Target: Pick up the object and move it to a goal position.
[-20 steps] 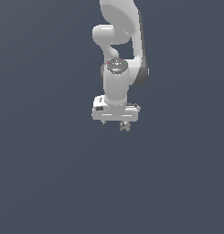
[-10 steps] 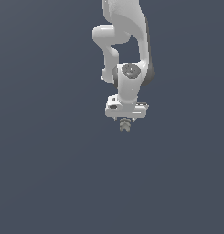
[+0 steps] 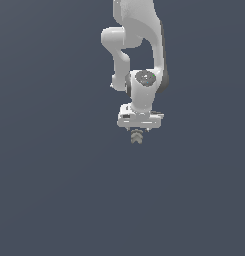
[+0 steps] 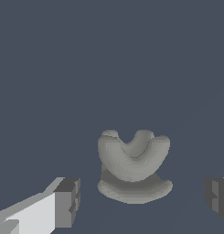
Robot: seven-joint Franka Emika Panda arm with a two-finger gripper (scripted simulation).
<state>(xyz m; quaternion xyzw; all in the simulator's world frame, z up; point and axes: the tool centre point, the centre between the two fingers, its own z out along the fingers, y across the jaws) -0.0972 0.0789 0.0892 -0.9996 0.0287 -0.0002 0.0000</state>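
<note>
The object (image 3: 136, 137) is a tiny grey-beige lumpy thing with stubby prongs, lying on the dark grey floor just below the white gripper bar. In the wrist view the object (image 4: 134, 162) shows as a curved U-shaped lump. My gripper (image 3: 138, 130) hangs right over it, pointing down. In the wrist view my gripper (image 4: 143, 197) is open, with one finger (image 4: 65, 201) on each side of the object and clear gaps between them. Neither finger touches it. The other finger (image 4: 218, 194) is cut off by the picture's edge.
The white arm (image 3: 141, 45) rises from the gripper toward the top of the exterior view. A plain dark grey floor (image 3: 54, 190) lies all around, with nothing else on it in view.
The gripper has moved toward the exterior view's right and now stands over the object. The wrist has turned. The object has not moved.
</note>
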